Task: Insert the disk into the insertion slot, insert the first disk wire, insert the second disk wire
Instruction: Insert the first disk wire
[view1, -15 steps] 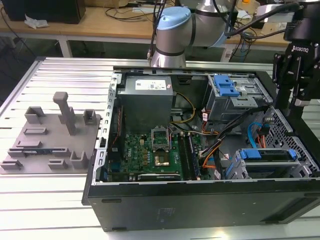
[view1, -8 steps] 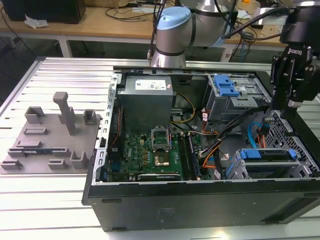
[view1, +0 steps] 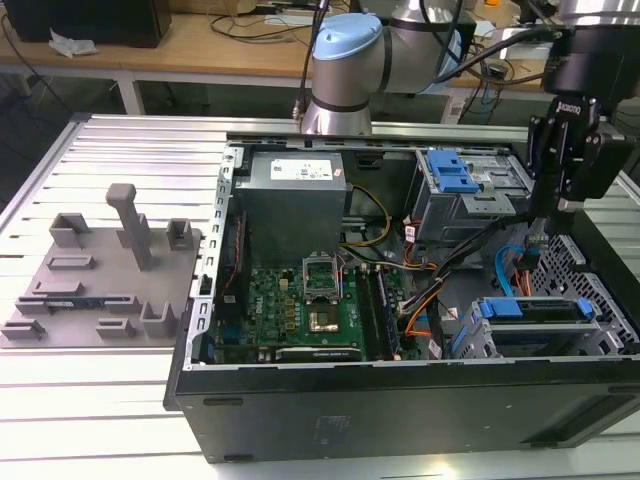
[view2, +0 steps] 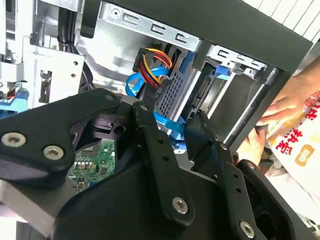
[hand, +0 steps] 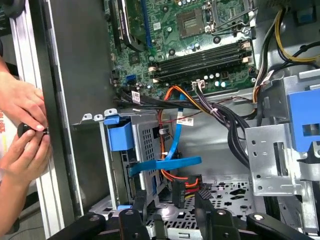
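Fingers (hand: 140, 206) of the gripper (hand: 171, 197) stand apart just behind the insertion slot (view1: 470, 340), clamped on nothing. Between them sits one black connector (hand: 181, 189) with red and orange wires; contact cannot be judged. One blue flat cable (hand: 165, 164) crosses beside the slot. One disk (view1: 530, 309) sits inside the slot. Outside the case wall nearest the slot, one hand (hand: 20, 102) and a second hand (hand: 25, 155) pinch a small black object (hand: 27, 129).

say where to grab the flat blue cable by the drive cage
Probably the level stretch of the flat blue ribbon cable beside the grey perforated drive cage: pinch its two broad faces, as it is thin and flat. Come through the black case's open side, where the claw hangs.
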